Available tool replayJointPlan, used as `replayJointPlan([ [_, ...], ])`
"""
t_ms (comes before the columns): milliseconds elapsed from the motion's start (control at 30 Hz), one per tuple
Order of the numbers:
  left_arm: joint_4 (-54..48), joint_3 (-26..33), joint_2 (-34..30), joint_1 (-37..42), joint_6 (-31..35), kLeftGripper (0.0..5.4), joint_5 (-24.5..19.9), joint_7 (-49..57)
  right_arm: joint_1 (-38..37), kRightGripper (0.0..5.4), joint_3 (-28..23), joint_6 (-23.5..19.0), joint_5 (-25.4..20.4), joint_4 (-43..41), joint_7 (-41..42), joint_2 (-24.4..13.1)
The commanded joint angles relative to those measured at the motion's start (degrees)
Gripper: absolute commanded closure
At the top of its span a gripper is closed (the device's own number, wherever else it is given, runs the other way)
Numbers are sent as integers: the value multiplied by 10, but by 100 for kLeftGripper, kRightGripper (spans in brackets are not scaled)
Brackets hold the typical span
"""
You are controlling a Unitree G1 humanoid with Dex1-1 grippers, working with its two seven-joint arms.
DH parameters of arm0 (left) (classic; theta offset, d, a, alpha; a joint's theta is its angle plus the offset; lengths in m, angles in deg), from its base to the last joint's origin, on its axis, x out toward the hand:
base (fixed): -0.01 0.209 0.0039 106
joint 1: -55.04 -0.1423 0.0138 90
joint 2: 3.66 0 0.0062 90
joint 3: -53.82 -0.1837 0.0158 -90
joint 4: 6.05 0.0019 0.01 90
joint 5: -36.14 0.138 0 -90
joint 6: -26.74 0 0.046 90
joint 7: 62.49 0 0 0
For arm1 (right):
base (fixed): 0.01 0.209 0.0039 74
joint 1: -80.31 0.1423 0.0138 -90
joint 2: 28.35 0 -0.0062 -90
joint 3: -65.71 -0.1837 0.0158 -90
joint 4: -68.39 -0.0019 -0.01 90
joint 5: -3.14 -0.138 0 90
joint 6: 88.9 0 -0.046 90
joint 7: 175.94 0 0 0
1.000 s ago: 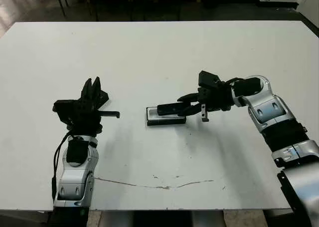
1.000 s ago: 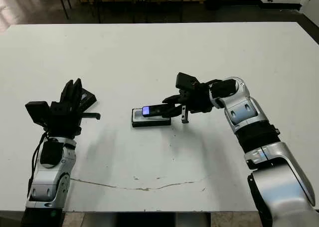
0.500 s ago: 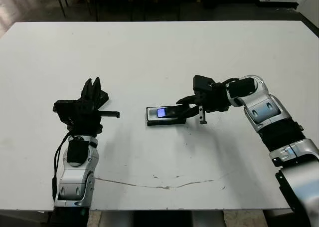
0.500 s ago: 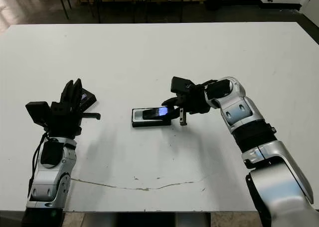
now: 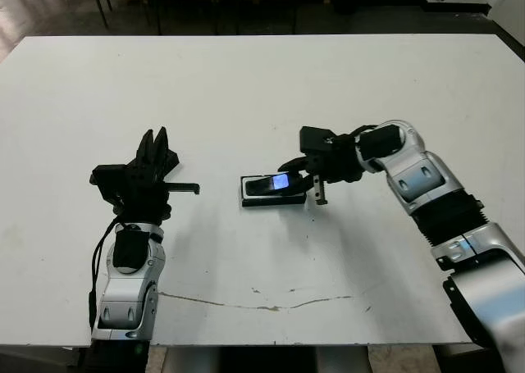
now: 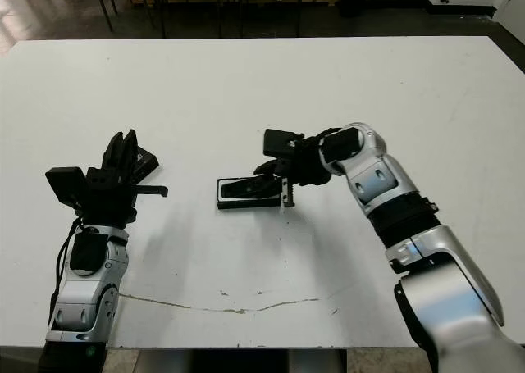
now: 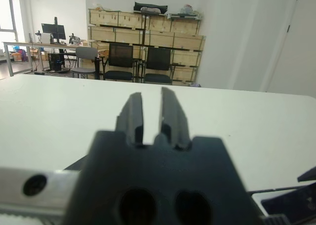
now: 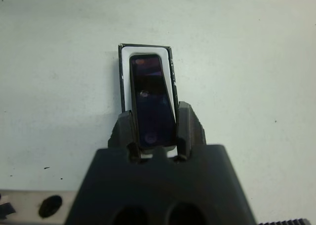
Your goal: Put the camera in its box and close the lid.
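The black box with a white lining lies open at mid-table. The slim dark camera rests slanted over it, its far end down in the lining and a bluish patch glowing on its raised end. My right gripper is shut on that raised end, one finger on each long side. My left gripper stands upright at the left, away from the box, holding nothing, with a narrow gap between its fingers. The flat black lid lies on the table just behind it, partly hidden.
A thin brown scratch runs across the white table near its front edge. Beyond the far edge are a dark floor and chair legs. In the left wrist view, chairs and stacked crates stand far behind.
My right gripper has moved left with the camera, bringing it further over the box, and its far end has dropped into the lining. The left arm has stayed still.
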Motion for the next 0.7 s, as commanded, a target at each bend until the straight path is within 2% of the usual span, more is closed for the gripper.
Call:
replayJointPlan([
  [33,3,0,2,-8,7,540,3,6,4,533,16,-2,6,6,2,18],
  [167,9,2,1,-9,-2,540,2,3,2,533,19,3,14,11,-6,20],
  [333,10,5,2,-10,0,540,1,6,-5,533,25,37,36,23,-31,15],
  [400,10,5,3,-11,-1,540,1,6,-3,495,30,30,46,21,-30,9],
  [533,6,5,4,-14,1,540,2,7,-1,409,41,76,76,7,-32,-17],
  [700,5,6,4,-16,3,540,-1,6,-5,298,35,93,93,-28,-27,-52],
])
